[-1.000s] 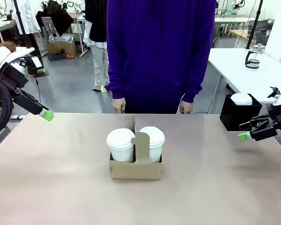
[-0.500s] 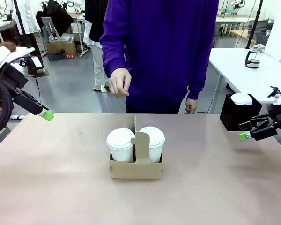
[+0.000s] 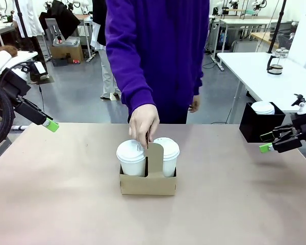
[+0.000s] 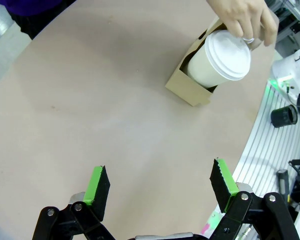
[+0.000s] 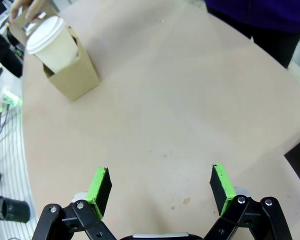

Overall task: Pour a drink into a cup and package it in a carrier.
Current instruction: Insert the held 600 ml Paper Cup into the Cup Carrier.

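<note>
Left gripper: the black two-finger left gripper [image 3: 50, 125] with green pads is held above the table's left edge, well left of the carrier. In the left wrist view [image 4: 160, 182] its jaws stand wide apart with nothing between them; released.

Table: the flat beige-brown tabletop [image 3: 66, 194] bears the carrier near its middle.

Left cup: the tall white tapered paper cup with a white domed plastic lid [image 3: 131, 157] stands upright in the carrier's left slot. It appears in the left wrist view [image 4: 219, 62], lid toward the camera.

Carrier: the low brown cardboard cup carrier [image 3: 148, 182] with an upright centre handle tab sits on the table in front of the person, midway between the two grippers. Both slots are filled.

Person's hand: the hand [image 3: 144, 123] of the person in a purple sleeve reaches down over the carrier; its fingers meet the top of the handle tab, just behind the left cup's lid.

Right cup: a second lidded white paper cup [image 3: 166, 155] stands upright in the carrier's right slot, touching the handle tab.

Black box: a black cube-shaped box [image 3: 260, 122] stands at the table's right edge, well right of the carrier, with a white lid showing at its top.

Right gripper: the right gripper [image 3: 268, 142] is just in front of the black box, well right of the carrier. In the right wrist view [image 5: 161, 186] its jaws are spread wide and hold nothing; released.
</note>
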`<state>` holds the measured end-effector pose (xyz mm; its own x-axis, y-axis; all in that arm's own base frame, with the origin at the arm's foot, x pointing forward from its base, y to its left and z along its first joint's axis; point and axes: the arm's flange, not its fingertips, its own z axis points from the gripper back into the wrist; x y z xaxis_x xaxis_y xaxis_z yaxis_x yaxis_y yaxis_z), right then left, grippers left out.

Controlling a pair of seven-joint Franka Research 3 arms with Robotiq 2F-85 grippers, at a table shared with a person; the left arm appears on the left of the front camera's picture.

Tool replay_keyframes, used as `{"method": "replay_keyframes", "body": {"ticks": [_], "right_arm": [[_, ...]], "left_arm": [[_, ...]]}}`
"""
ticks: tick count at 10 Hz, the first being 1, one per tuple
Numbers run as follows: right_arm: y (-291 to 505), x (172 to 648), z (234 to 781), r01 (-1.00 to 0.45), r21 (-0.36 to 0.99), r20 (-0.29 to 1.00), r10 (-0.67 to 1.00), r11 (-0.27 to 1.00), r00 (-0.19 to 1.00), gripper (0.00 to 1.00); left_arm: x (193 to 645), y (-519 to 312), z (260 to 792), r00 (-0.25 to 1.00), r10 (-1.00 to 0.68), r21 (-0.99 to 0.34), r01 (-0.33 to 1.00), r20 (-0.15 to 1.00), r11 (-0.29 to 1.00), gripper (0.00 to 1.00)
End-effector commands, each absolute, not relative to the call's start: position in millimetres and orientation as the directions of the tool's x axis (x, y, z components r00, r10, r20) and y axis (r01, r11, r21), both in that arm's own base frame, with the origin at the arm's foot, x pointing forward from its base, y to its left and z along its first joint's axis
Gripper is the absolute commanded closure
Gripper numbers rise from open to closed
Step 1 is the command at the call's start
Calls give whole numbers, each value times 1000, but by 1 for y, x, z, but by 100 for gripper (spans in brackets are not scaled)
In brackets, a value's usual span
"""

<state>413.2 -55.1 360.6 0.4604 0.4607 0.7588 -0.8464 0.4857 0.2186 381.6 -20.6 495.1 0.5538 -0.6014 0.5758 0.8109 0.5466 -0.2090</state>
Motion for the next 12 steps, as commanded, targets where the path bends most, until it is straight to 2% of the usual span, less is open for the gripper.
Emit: {"method": "replay_keyframes", "body": {"ticks": [1, 12], "right_arm": [[-56, 417, 362, -852, 223, 764, 458, 475, 455, 0], [-56, 417, 362, -852, 223, 764, 458, 475, 455, 0]], "left_arm": [[382, -21, 494, 545, -597, -213, 817, 589, 535, 0], [382, -21, 494, 545, -597, -213, 817, 589, 535, 0]]}}
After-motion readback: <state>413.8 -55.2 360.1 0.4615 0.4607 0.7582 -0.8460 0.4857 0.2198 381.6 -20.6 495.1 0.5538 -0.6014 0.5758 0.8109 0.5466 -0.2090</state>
